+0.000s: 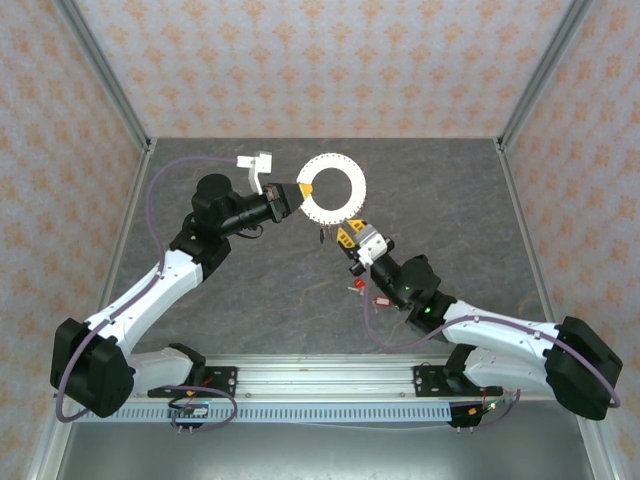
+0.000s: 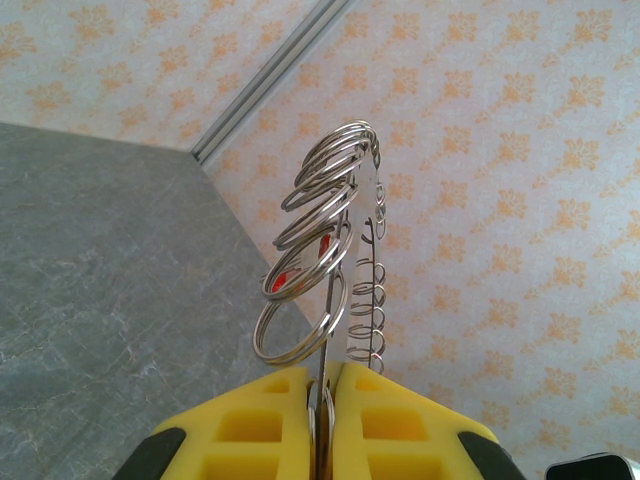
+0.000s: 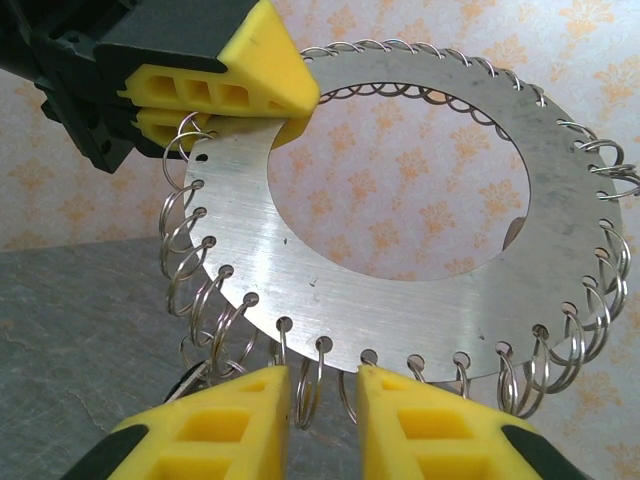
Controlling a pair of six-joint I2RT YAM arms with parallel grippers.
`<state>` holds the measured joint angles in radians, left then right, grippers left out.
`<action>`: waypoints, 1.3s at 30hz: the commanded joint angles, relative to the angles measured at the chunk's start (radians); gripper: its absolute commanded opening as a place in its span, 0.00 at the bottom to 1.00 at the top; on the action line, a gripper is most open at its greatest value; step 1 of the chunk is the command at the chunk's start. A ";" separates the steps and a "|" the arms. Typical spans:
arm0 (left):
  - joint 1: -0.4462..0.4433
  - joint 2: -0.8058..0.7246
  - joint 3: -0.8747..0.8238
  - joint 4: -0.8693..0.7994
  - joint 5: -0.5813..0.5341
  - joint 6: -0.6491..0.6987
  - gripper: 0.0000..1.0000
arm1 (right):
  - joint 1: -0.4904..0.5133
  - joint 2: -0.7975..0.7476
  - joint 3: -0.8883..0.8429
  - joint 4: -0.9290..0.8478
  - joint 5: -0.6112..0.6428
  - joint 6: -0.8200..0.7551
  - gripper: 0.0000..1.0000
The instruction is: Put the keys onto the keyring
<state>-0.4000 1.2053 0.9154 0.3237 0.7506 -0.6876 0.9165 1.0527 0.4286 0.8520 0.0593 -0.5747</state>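
Yellow pads of the left end effector (image 3: 298, 115) are pressed together on the keyring (image 3: 400, 300). They pinch its flat grey metal plate at the rim, on the keyring's left side in the overhead view. The keyring is held up off the desk (image 1: 260, 300), with patterned wallpaper showing through its wide central hole. Small wire loops (image 3: 190, 240) hang from holes all along the keyring's outer edge.

The right end effector (image 3: 322, 420) sits just under the keyring's lower rim, its yellow fingers spread a little with a narrow gap between them. One wire loop hangs down into that gap; whether it touches either pad cannot be told.

On the near side of the keyring, past the right end effector, two red-tagged keys (image 1: 358, 286) lie flat on the desk close beside the right arm (image 1: 480, 325). The left arm (image 1: 150, 290) reaches the keyring from the left, its black wrist level with the plate
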 commanded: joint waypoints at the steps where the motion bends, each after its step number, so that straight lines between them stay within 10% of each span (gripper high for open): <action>1: -0.013 -0.028 0.011 0.031 0.008 0.007 0.00 | -0.004 -0.021 -0.014 -0.021 -0.024 0.000 0.24; 39: -0.014 -0.026 0.005 0.044 0.003 -0.008 0.00 | -0.010 0.016 0.005 0.048 0.008 0.035 0.17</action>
<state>-0.4065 1.2053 0.9154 0.3237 0.7506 -0.6884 0.9134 1.0653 0.4175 0.8486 0.0544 -0.5690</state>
